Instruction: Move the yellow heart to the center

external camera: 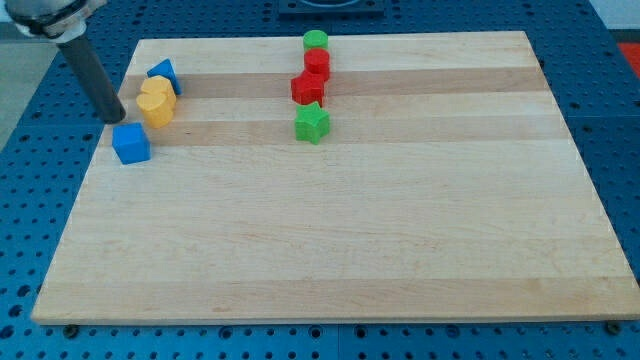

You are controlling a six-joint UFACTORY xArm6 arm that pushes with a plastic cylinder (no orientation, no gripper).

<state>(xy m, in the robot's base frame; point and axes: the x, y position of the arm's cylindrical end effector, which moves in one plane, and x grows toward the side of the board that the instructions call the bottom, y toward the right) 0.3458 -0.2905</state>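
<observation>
Camera view: my tip (117, 119) is sitting near the board's (330, 240) left edge, just left of the yellow heart (156, 101) and right above the blue cube (131, 143). No fingers here, just a bare rod, holding nothing. The yellow heart is lying at upper left, touching the yellow hexagon behind it. Green cylinder (316, 40), red cylinder (317, 62), red star (308, 87) and green star (312, 123) are lining up at top centre. Judging progress: heart well apart from centre; the whole push is remaining.
</observation>
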